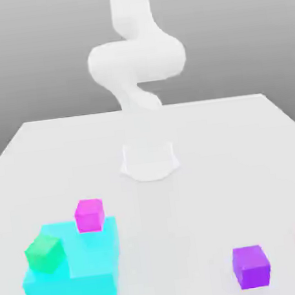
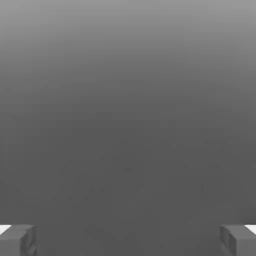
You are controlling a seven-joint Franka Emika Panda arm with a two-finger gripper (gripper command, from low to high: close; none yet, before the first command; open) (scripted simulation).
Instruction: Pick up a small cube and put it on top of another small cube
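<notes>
one two-finger gripper, jaws spread, nothing between them. small cubes: one violet, matte-looking, on the pale table towards the exterior view's right; one magenta, at the cyan block (bearing from the jaws: cannot tell).

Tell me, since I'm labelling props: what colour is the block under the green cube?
Cyan; exterior view.
</notes>
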